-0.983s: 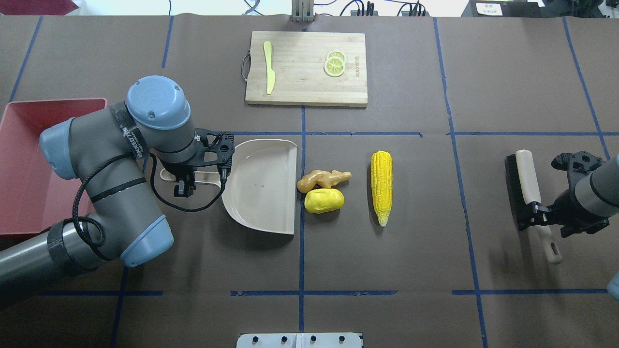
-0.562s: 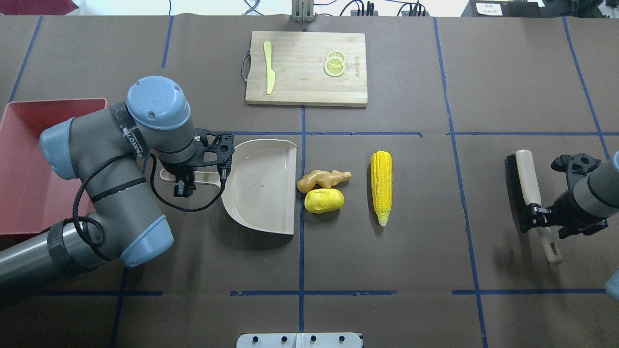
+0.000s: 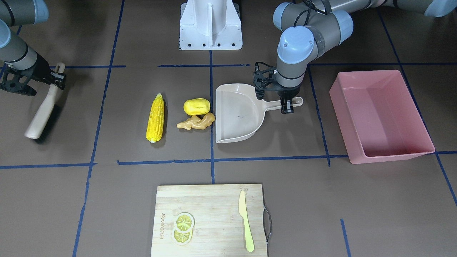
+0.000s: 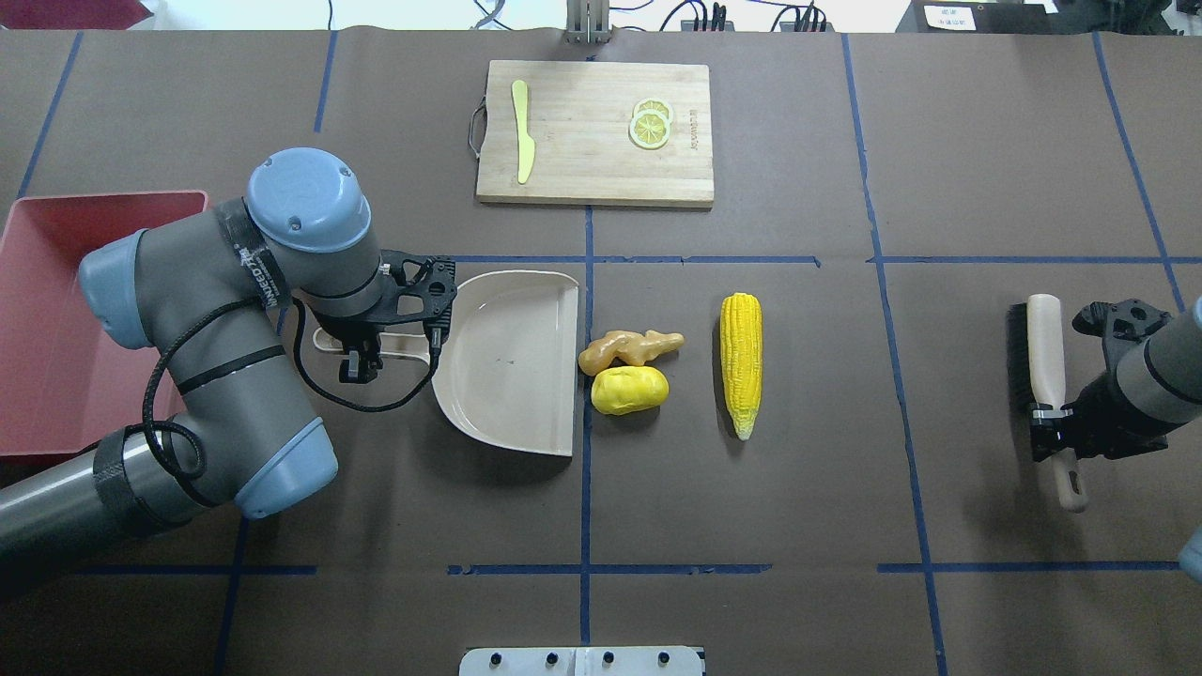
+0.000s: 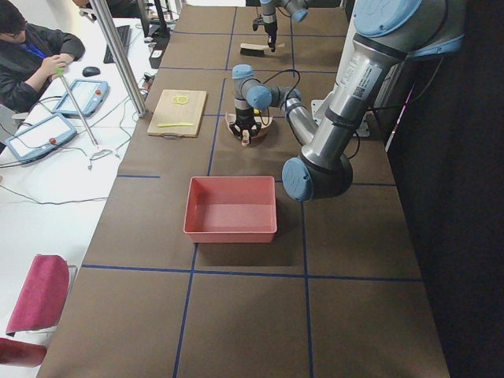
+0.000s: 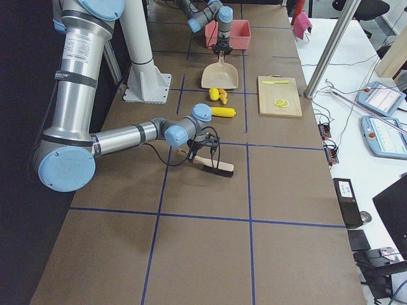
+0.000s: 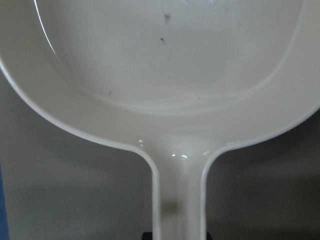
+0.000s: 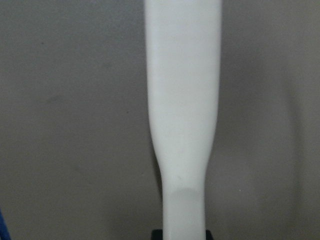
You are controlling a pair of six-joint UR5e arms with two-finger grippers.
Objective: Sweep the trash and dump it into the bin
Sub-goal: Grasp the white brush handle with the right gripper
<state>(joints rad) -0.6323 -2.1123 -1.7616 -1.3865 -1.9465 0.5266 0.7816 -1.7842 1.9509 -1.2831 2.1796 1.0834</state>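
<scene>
Beige plastic dustpan [image 4: 507, 366] is clamped at its handle by left gripper [image 4: 362, 352], white-handled black-bristle brush [image 4: 1044, 347] by right gripper [image 4: 1054, 424]. Ribbed yellow corn cob [image 4: 741, 364], rounded yellow potato lump [image 4: 629, 390] and knobbly tan ginger root [image 4: 629, 347] are laid between both finger pairs; pink sloped-wall tub [image 3: 392, 156] is sited outboard of left fingers.

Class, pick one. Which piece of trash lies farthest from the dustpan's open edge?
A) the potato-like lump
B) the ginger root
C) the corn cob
C: the corn cob lies beyond the ginger root and the potato-like lump, which both sit close to the open edge of the dustpan.
</scene>
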